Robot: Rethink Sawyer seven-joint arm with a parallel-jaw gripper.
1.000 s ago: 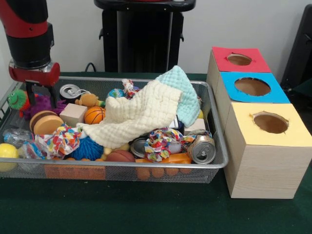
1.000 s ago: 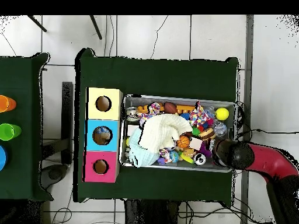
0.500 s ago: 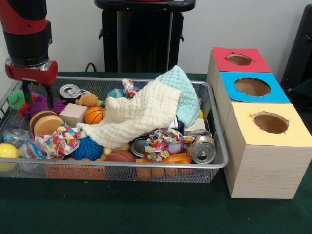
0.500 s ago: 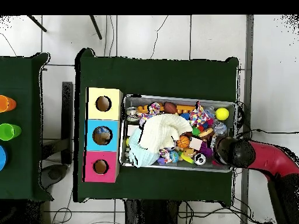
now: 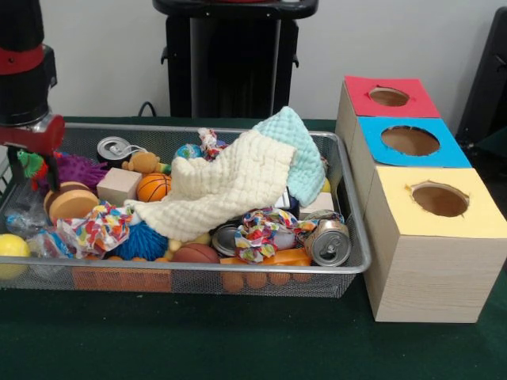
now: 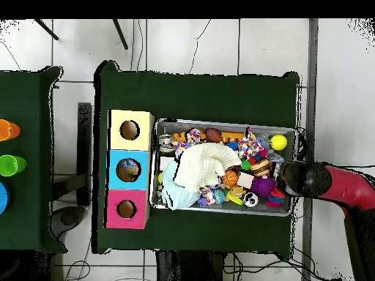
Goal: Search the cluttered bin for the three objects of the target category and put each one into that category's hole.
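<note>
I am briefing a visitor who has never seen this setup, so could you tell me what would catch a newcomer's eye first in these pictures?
Most likely the big cream cloth heaped over the middle of the wire bin, with toys, balls and cans crammed all around it. Next come the three boxes in a row beside the bin, topped red, blue and yellow, each with a round hole. The red and black arm hangs over the bin's end farthest from the boxes.
</note>
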